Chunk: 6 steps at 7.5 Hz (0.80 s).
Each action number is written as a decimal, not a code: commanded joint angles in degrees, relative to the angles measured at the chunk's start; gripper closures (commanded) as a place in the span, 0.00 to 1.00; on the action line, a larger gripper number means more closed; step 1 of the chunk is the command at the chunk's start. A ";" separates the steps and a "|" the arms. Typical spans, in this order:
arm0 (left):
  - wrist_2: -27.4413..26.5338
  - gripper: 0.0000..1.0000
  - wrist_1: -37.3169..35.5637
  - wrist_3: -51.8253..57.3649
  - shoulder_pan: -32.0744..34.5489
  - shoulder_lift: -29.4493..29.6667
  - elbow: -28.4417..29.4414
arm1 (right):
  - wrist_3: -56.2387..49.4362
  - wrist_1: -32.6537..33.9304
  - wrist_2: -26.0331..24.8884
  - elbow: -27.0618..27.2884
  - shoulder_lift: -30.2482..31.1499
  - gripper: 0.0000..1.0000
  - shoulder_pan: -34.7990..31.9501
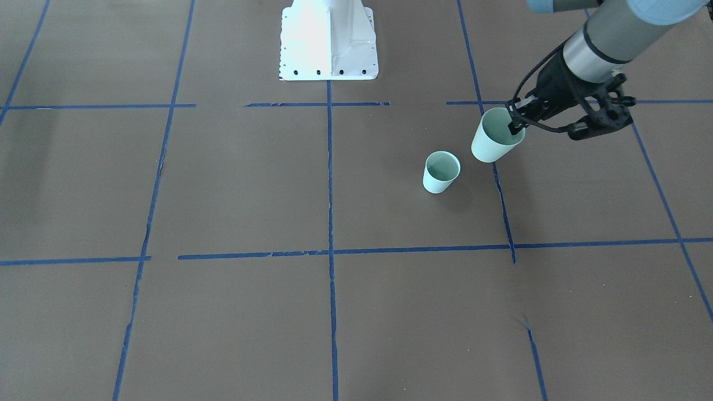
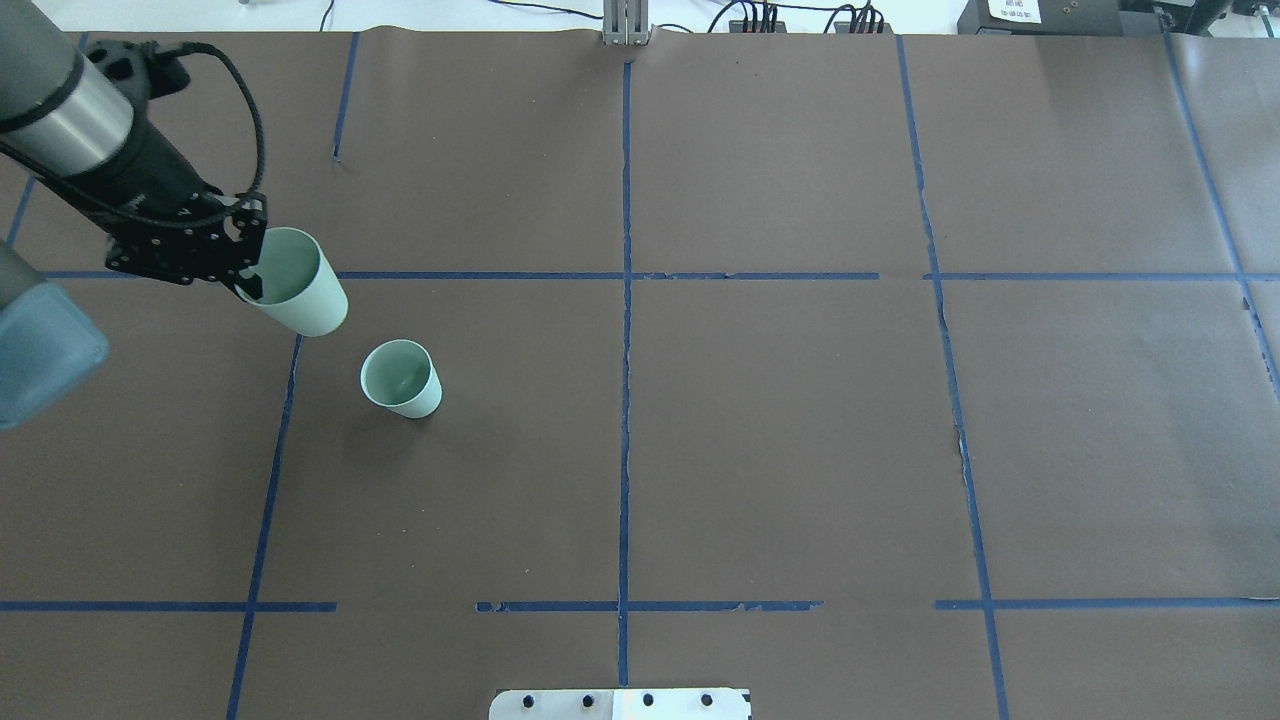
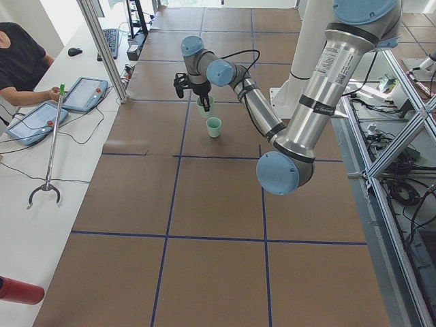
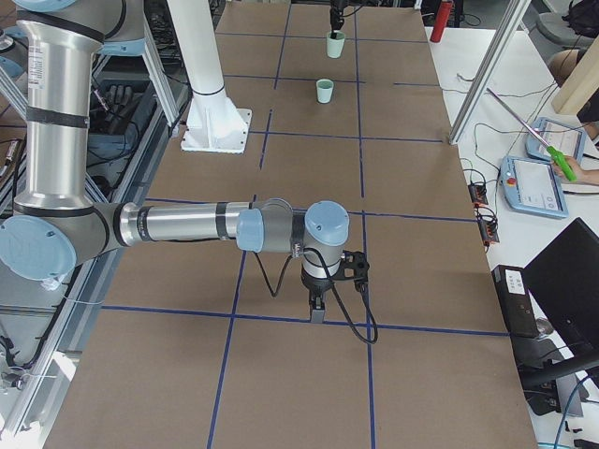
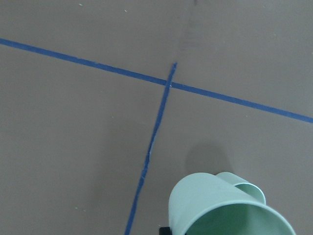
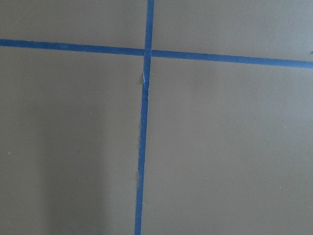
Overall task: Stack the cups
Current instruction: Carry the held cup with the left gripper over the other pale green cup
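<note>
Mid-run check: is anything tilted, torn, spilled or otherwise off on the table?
The held cup hangs tilted, pinched by its rim in the left gripper. The second cup stands upright, apart from it. The blue tape is ragged in places. Nothing is spilled.

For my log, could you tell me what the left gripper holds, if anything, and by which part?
The left gripper holds a cup by its rim, one finger inside the wall. The second cup stands free.
</note>
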<state>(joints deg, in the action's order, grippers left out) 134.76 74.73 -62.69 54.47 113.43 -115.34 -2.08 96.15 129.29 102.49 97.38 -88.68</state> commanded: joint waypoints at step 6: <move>-0.20 1.00 10.50 -4.63 -6.31 -0.66 7.40 | -0.03 0.08 0.00 -0.01 0.00 0.00 0.00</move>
<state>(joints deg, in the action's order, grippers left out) 134.57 83.59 -67.34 48.44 112.81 -109.25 -2.11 96.20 129.29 102.49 97.38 -88.68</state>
